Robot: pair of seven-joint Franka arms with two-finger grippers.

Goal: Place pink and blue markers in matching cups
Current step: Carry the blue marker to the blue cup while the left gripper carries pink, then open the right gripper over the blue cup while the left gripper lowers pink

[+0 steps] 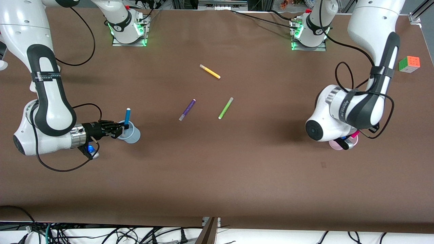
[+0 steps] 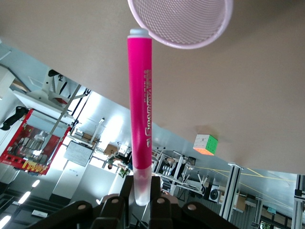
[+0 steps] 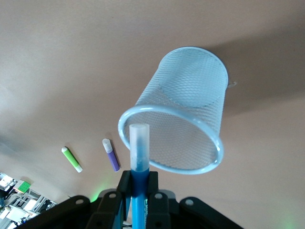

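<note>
The right gripper [image 1: 124,129] held the blue marker [image 1: 127,116] upright over the blue cup [image 1: 132,135], while yellow [image 1: 210,71], purple [image 1: 187,109] and green markers [image 1: 225,108] lay mid-table

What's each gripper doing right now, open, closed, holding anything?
Left gripper: shut on the pink marker, over the pink cup.
Right gripper: shut on the blue marker, over the blue cup.

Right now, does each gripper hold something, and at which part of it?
The left gripper holds the pink marker near one end, over the pink cup. The right gripper holds the blue marker below its pale cap, at the blue cup.
</note>
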